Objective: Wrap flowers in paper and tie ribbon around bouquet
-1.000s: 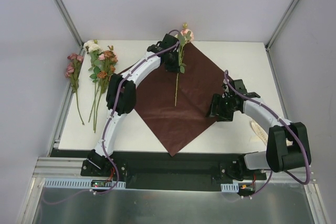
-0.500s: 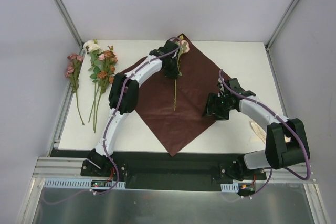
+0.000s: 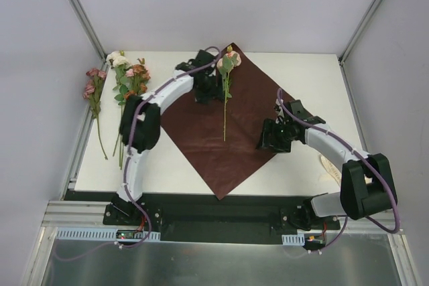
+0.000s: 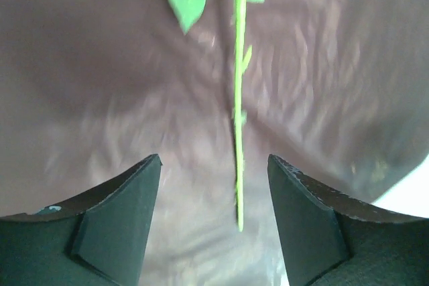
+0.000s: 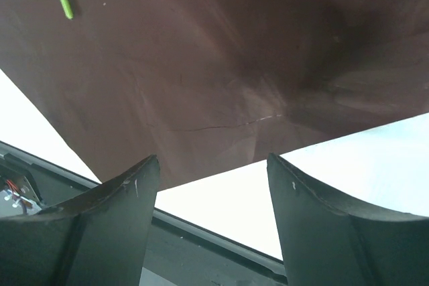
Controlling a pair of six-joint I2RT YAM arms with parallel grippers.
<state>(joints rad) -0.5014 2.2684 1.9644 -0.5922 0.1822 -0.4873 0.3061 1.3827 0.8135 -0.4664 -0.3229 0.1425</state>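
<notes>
The dark red paper (image 3: 231, 128) lies flat on the table as a diamond. One of the flowers (image 3: 226, 78), pink with a long green stem, lies on it along the middle. My left gripper (image 3: 212, 90) is open just left of that flower. In the left wrist view its gripper (image 4: 214, 159) is spread wide, with the stem (image 4: 238, 132) lying free on the paper (image 4: 100, 98) between the fingers. My right gripper (image 3: 269, 137) hovers open over the paper's right edge; the right wrist view shows this gripper (image 5: 212, 159) empty above the paper (image 5: 201, 65). The ribbon (image 3: 330, 167) lies at the right.
More flowers (image 3: 127, 82) lie in a bunch at the table's left, and a pink stem (image 3: 92, 95) rests by the left edge. Enclosure posts stand at the back corners. The table's front edge and a black rail (image 5: 201, 246) run below the right gripper.
My left gripper opened and let go of the flower, which now rests on the paper. The left arm drew back a little to the left. The right gripper shifted slightly left.
</notes>
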